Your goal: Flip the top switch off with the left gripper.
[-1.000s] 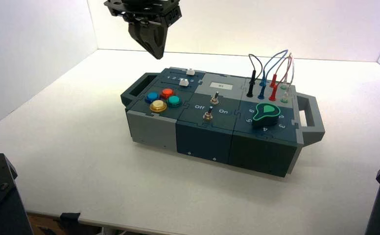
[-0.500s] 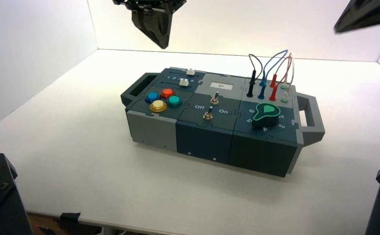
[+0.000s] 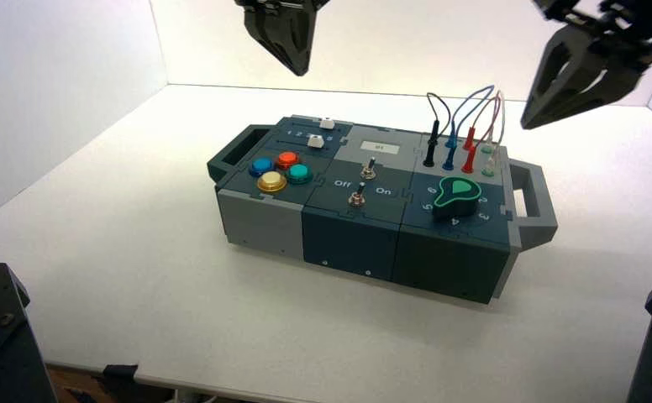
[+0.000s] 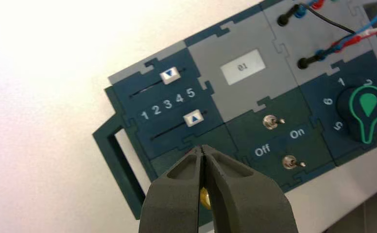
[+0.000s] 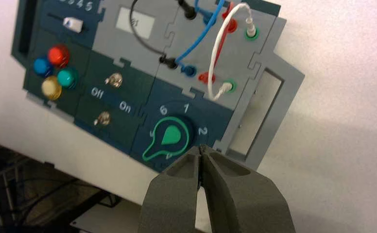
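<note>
The top switch (image 3: 370, 168) is a small silver toggle next to the grey white-labelled panel (image 3: 379, 147) on the box (image 3: 348, 231). In the left wrist view the top switch (image 4: 271, 121) leans toward the "On" print, as does its twin (image 4: 289, 162). It also shows in the right wrist view (image 5: 114, 80). My left gripper (image 3: 300, 72) hangs high above the box's back left, well clear of the switch, fingers shut and empty (image 4: 203, 147). My right gripper (image 3: 527, 124) hovers high at the box's right end, shut and empty (image 5: 202, 148).
Four coloured buttons (image 3: 279, 170) and two sliders (image 3: 314, 134) sit on the box's left part. A green knob (image 3: 457, 195) and plugged wires (image 3: 465, 126) sit on its right. Handles (image 3: 531, 201) stick out at both ends. White walls enclose the table.
My left gripper has risen and shifted right, staying shut. My right gripper has come into view from the upper right and moved down toward the box's right end.
</note>
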`<action>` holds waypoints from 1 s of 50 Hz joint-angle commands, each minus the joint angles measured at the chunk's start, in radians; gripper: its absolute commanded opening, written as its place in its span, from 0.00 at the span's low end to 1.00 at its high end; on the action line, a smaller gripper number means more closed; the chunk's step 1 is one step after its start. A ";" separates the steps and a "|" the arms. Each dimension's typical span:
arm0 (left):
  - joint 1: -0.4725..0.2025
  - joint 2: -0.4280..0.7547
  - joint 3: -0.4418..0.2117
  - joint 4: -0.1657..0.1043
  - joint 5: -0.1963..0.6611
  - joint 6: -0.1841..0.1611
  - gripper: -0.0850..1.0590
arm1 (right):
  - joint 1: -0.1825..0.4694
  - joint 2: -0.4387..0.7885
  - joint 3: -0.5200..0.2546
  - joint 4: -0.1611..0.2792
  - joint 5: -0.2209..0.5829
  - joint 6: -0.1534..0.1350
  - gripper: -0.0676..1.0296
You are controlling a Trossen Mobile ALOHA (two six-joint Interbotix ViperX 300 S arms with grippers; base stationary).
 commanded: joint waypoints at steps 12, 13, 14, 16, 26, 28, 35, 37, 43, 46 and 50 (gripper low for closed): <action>-0.086 -0.057 -0.028 -0.026 -0.003 -0.012 0.05 | -0.003 0.175 -0.075 0.009 -0.055 0.000 0.04; -0.091 -0.060 -0.028 -0.029 -0.003 -0.012 0.05 | -0.003 0.187 -0.078 0.009 -0.058 0.000 0.04; -0.095 -0.061 -0.028 -0.031 -0.003 -0.014 0.05 | -0.003 0.199 -0.080 0.009 -0.060 0.000 0.04; -0.101 -0.063 -0.026 -0.032 -0.003 -0.014 0.05 | -0.003 0.215 -0.080 0.009 -0.064 0.002 0.04; -0.133 -0.063 -0.020 -0.043 -0.003 -0.014 0.05 | -0.005 0.291 -0.077 0.009 -0.100 0.005 0.04; -0.140 -0.063 -0.018 -0.043 -0.003 -0.014 0.05 | -0.006 0.302 -0.075 0.011 -0.109 0.005 0.04; -0.163 -0.063 -0.014 -0.049 -0.003 -0.015 0.05 | -0.014 0.341 -0.081 0.009 -0.133 0.006 0.04; -0.167 -0.063 -0.014 -0.051 -0.003 -0.015 0.05 | -0.015 0.351 -0.083 0.009 -0.140 0.006 0.04; -0.183 -0.064 -0.009 -0.058 0.002 -0.015 0.05 | -0.015 0.380 -0.089 0.009 -0.166 0.006 0.04; -0.190 -0.066 -0.008 -0.060 0.009 -0.015 0.05 | -0.015 0.399 -0.091 0.011 -0.176 0.008 0.04; -0.201 -0.067 -0.006 -0.061 0.015 -0.015 0.05 | -0.015 0.423 -0.098 0.011 -0.186 0.011 0.04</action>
